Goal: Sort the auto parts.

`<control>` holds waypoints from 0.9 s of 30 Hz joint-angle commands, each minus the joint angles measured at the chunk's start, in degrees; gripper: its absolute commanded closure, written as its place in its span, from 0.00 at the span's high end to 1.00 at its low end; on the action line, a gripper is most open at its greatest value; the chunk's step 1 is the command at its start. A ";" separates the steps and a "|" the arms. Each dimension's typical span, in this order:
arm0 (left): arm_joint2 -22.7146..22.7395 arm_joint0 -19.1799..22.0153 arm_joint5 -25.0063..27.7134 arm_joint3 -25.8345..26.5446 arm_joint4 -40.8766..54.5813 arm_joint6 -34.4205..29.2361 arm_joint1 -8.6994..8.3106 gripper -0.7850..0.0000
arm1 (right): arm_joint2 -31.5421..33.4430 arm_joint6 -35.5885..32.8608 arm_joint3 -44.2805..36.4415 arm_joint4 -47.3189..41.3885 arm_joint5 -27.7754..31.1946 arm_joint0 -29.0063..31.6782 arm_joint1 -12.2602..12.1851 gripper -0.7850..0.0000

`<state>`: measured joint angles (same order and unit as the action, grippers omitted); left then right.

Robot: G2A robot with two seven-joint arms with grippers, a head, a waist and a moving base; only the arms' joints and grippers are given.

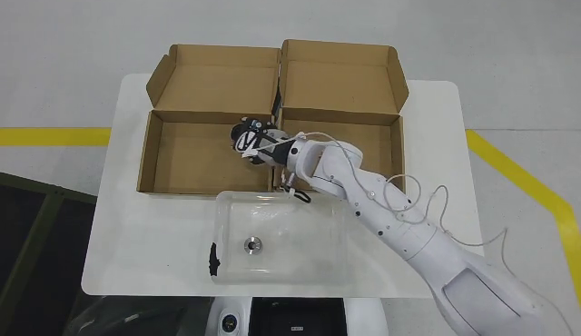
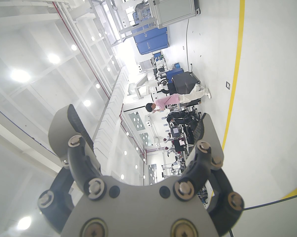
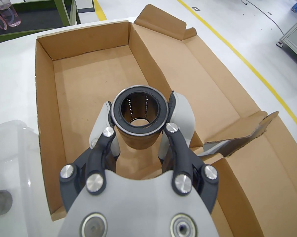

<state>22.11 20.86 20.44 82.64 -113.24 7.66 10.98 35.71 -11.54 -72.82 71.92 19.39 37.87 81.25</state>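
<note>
My right fingers (image 3: 180, 110) are clamped on a bearing (image 3: 138, 139), one pad on each side of its round body. The bearing is a short metal tube with a black ring at its end and rows of small balls inside its bore. Its open end faces my wrist camera, and brown cardboard shows through the hole. I hold it over the inside of the left box (image 1: 182, 163), close to the wall that stands next to the right box (image 1: 363, 150). It does not touch the box floor. Both boxes are brown cardboard, open, with lids folded back, and stand side by side on a white worktop (image 1: 113, 236). Nearer my body, just in front of the boxes, stands a clear bin (image 1: 309, 245) with one small round metal part (image 1: 251, 243) lying in it. A small black piece (image 1: 214, 260) sits at the bin's left edge. My left fingers (image 2: 62, 127) are spread apart with nothing between them, pointing out into a bright hall
</note>
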 commanded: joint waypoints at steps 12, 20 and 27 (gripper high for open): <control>0.00 0.00 0.00 0.00 0.00 0.00 0.00 1.00 | -2.52 -0.92 6.97 1.97 -1.46 -2.66 3.32 0.18; 0.00 0.00 0.00 0.00 0.00 0.00 0.00 1.00 | -2.91 -2.03 8.79 3.40 -1.12 -2.78 4.49 0.29; 0.00 0.00 0.00 0.00 0.00 0.00 0.00 1.00 | -2.76 -2.55 9.91 3.86 -1.14 -2.53 5.40 0.47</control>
<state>22.11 20.86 20.44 82.64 -113.24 7.66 10.98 32.89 -14.13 -63.04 75.58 18.28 35.38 86.54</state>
